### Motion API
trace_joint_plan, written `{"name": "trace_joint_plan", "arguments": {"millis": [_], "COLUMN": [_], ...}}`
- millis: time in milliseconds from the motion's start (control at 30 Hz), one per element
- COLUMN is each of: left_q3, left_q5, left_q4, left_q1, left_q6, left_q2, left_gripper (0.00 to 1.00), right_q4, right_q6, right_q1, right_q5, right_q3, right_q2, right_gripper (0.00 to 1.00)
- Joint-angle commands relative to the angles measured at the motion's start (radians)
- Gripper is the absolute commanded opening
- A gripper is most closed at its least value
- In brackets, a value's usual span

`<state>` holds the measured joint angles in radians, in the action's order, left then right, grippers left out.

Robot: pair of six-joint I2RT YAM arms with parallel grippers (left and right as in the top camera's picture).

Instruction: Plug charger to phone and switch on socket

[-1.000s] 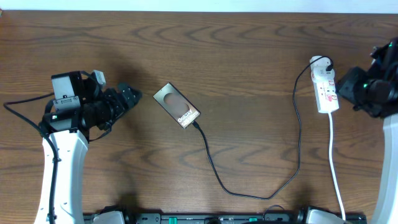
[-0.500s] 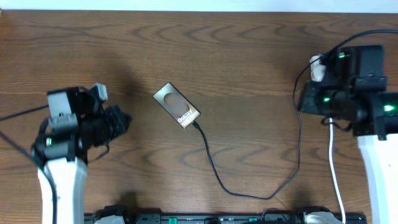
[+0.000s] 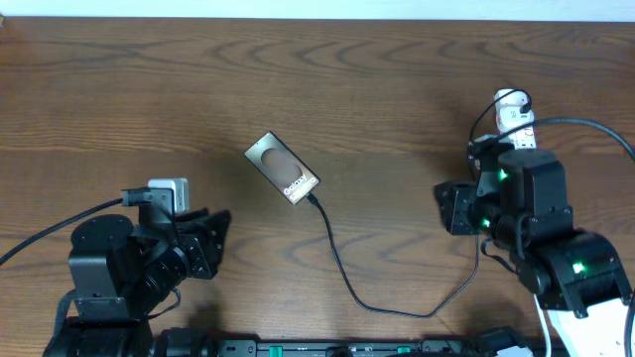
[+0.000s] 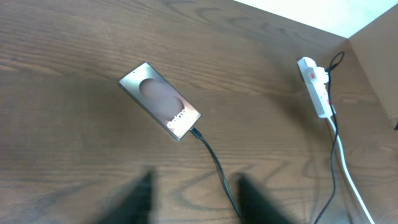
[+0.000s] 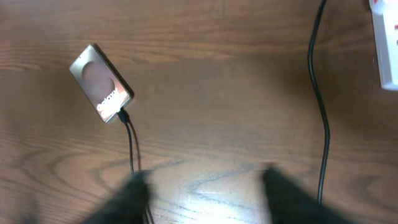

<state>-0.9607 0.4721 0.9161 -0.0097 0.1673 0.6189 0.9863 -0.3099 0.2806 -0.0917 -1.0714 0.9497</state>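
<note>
We see the phone (image 3: 282, 168) flat on the table (image 3: 397, 79), the charger (image 3: 342, 273) plugged into its label end, the socket (image 3: 516, 114) far right, and the left gripper (image 4: 196, 180) and right gripper (image 5: 204, 174) both spread, empty.

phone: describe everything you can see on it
The phone is a small flat rectangle with a glossy grey-brown face, a dark oval reflection and a white label strip at one end. It lies flat and diagonal on the wooden table, mid-table. The charger plug meets its label end; nothing else touches it.
</note>
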Motion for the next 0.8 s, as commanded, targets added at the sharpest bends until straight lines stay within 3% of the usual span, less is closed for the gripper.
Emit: {"name": "trace_joint_plan", "arguments": {"millis": [0,600,767], "left_q3": [0.014,0.014,0.018], "left_q5": [-0.013,-0.014,-0.212], "left_q4": [0.004,0.009,0.01], "left_q1": [-0.005,-0.005,-0.032], "left_q6": [-0.017,-0.018,-0.022], "left_q2": [0.003,0.005,-0.079], "left_gripper": [0.98,0.98,0.98], "right_q4": [0.013,0.031,0.031], "right_q6": [-0.034,-0.034,-0.033], "right_q1": [0.008,0.008,0.008], "right_q5": [0.014,0.014,0.014], "right_q3": [0.023,0.024,0.024], "right_q2": [-0.011,0.008,0.008], "right_gripper": [0.99,0.99,0.99]}}
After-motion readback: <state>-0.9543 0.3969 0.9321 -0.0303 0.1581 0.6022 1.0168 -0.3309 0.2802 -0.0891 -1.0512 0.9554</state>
